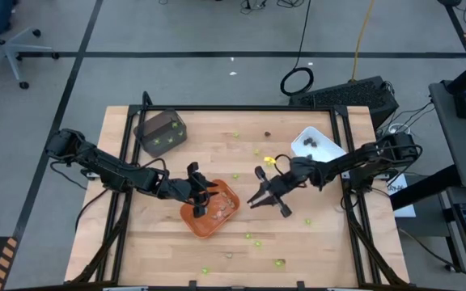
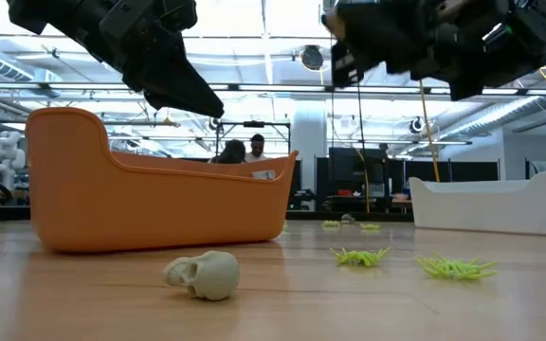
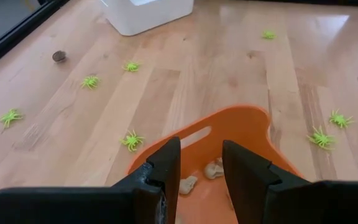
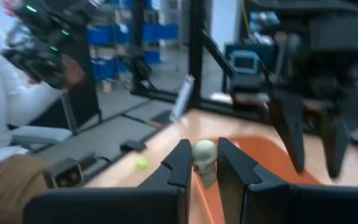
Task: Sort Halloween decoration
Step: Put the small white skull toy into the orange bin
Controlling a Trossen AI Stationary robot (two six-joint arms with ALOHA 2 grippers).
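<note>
A tan-grey skull point(image 4: 204, 155), one Halloween decoration piece, sits clamped between the right gripper point(image 1: 256, 200)'s fingers just beside the orange tray point(image 1: 226, 212), while the left gripper point(image 1: 200, 200) hangs empty, fingers apart, over that tray.

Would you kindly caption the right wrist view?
Right gripper carries a tan-grey skull toward the orange tray, left gripper hovering beyond.

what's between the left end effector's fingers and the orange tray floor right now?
Nothing. In the left wrist view the open left end effector hangs over the orange tray, its gap empty; two tan skull pieces lie on the tray floor below.
</note>
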